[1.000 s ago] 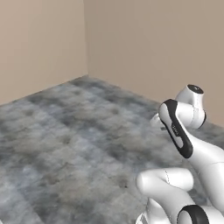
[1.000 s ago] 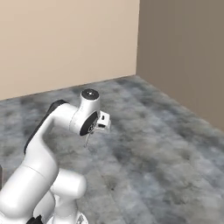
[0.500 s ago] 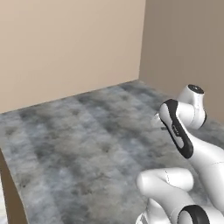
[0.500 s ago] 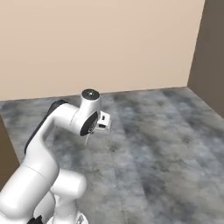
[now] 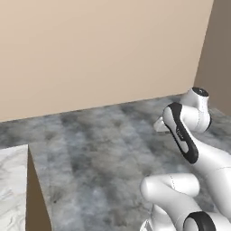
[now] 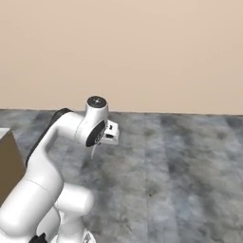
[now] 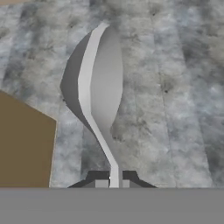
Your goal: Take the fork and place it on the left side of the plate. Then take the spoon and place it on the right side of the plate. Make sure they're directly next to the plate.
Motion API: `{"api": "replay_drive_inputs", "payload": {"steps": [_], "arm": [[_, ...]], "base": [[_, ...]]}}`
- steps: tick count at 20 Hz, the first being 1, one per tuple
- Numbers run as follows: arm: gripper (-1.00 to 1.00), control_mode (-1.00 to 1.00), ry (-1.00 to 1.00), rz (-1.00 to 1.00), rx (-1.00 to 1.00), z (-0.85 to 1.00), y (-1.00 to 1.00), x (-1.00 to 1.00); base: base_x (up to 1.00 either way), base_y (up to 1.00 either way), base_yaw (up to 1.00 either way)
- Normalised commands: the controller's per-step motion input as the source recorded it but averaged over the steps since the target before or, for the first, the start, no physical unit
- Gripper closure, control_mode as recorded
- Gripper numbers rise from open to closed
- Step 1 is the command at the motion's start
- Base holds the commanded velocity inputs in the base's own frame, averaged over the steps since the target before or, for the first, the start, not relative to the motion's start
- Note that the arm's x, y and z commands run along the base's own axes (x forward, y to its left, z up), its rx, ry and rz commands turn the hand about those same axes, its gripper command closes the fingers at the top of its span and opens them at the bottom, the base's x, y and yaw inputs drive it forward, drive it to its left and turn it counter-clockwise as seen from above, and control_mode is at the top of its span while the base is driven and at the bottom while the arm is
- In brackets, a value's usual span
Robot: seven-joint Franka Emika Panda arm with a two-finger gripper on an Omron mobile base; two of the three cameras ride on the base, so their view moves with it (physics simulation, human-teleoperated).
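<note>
**Q:** While the base is swinging round, where is the spoon?

**Me:** It is in my gripper [image 7: 113, 183]. My fingers are pinched almost fully together on the thin handle of the spoon [image 7: 99, 87]. In the hand view its pale bowl points away toward 12 o'clock, over the grey mottled floor [image 7: 175, 87]. From the right base view I see it as a slim sliver hanging just under my wrist.

**Q:** What has just changed?

**Me:** The spoon and my arm have not changed. The arm sits folded in the same pose as half a second ago and the grip looks no different. It is the whole picture that has slid, so the base has turned and nothing in the room has moved. In the left base view, the corner where the two walls meet has gone from mid-frame out toward 2 o'clock. The counter [image 5: 11, 180] has also come in at 8 o'clock, with a white marbled top and a brown side panel. That brown side shows at 8 o'clock in the hand view and at 9 o'clock in the right base view.

**Q:** And for the task?

**Me:** I judge this to be the carrying leg of the second half, bringing the spoon round toward that counter. I cannot yet tell where the plate lies, so the spoon's place against its right edge has to wait. My guess is that the turn needs to go further, with the grip kept firm on such a thin handle.
</note>
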Motion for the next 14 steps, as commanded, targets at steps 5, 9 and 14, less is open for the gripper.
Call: {"api": "replay_drive_inputs", "payload": {"steps": [5, 9, 14], "arm": [[1.00, 1.00, 0.00, 0.00, 0.00, 0.00, 0.00, 0.00], [1.00, 1.00, 0.00, 0.00, 0.00, 0.00, 0.00, 0.00], [1.00, 1.00, 0.00, 0.00, 0.00, 0.00, 0.00, 0.00]], "base": [[1.00, -0.09, 0.31], [1.00, -0.26, 0.31], [1.00, -0.20, 0.37]]}}
